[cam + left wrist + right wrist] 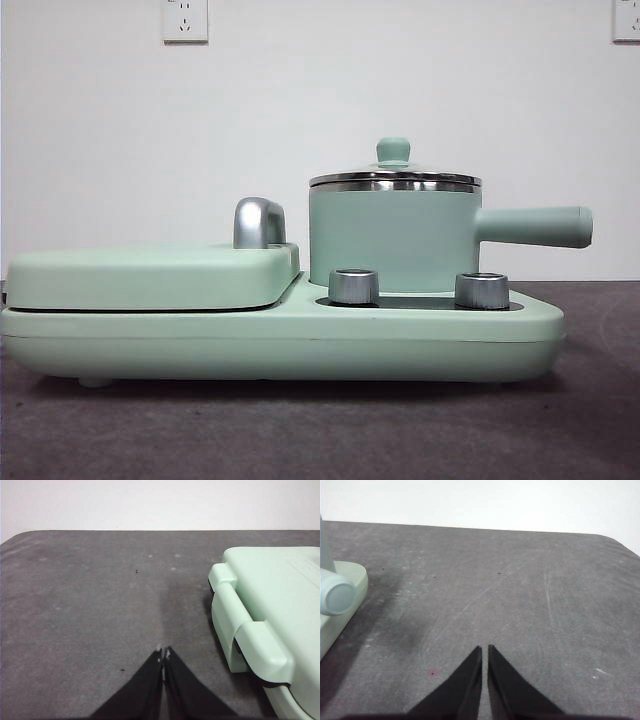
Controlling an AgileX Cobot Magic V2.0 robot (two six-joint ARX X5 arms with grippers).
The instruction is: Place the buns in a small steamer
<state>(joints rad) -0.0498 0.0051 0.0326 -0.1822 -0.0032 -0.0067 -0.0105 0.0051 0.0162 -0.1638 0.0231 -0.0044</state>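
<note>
Knobs (354, 286) foremost | small steamer (393, 235) lidded | left claw (163, 655) closed

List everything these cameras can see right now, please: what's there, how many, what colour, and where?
Small steamer: one, mint green, on the cooker base's right half, glass lid on, handle pointing right.
Flat griddle: one, mint green, lid shut, on the base's left half.
Knobs: two, silver, in front of the steamer.
Table: one, dark grey.
Wall sockets: two, white, high on the wall.
Buns: none visible.
Left gripper: black, shut, beside the griddle.
Right gripper: black, shut, near the steamer's handle.
</note>
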